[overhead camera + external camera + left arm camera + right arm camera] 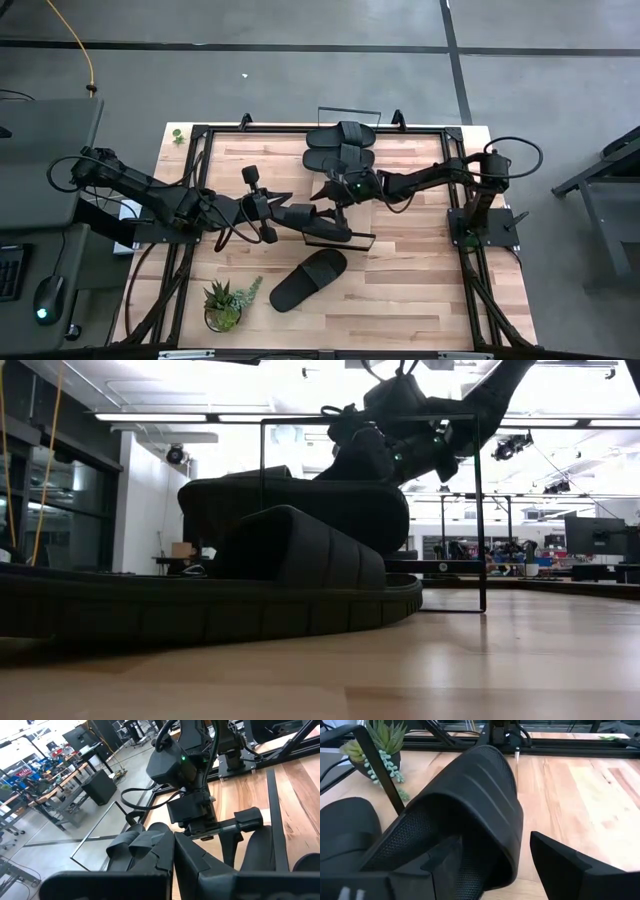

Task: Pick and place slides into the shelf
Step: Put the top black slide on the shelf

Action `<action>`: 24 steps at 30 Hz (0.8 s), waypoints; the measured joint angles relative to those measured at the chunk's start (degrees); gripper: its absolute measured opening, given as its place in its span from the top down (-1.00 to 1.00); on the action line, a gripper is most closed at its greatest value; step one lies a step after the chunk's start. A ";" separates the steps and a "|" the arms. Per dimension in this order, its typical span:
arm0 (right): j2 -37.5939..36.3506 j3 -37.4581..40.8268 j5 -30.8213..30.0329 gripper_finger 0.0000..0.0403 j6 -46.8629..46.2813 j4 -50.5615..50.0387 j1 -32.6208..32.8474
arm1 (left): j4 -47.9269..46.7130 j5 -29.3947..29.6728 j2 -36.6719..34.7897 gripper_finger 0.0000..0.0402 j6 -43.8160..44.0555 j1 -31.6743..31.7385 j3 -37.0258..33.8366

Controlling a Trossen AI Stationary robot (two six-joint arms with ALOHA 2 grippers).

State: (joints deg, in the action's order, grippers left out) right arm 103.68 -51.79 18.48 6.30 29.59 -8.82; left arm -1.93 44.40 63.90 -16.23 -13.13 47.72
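Two black slides lie side by side at the far end of the wire-framed shelf. A third slide rests sole-down on the table near the front. The fourth slide sits raised at the shelf's near end, between both arms. My left gripper is shut well above its left end. My right gripper is open astride its strap, with a gap beside the outer finger. My left gripper reaches above the fourth slide's left end level from the table's left. The gripper and the slide are not in contact. In the low view the slide stands above table height. My right gripper has one finger under the strap's arch and the other finger outside, apart from it. Whether the inner finger touches the strap cannot be told.
A potted succulent stands at the table's near left. The shelf's thin black wire uprights rise beside the raised slide. Bare wood lies to the right of the shelf and along the near right of the table.
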 joint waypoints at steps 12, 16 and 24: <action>3.98 0.06 0.07 -0.11 -1.70 6.26 -0.02 | 0.04 0.00 0.00 1.00 0.00 0.00 0.00; 5.29 0.09 -0.96 -0.09 -2.86 7.56 -0.02 | 0.04 0.00 0.00 1.00 0.00 0.00 0.00; 5.29 0.09 -1.57 0.34 -2.87 8.87 -0.15 | -0.03 0.00 0.00 1.00 0.00 0.00 0.00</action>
State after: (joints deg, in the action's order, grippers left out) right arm 108.97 -51.70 16.91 3.44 38.45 -8.97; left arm -1.96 44.40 63.90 -16.23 -13.13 47.72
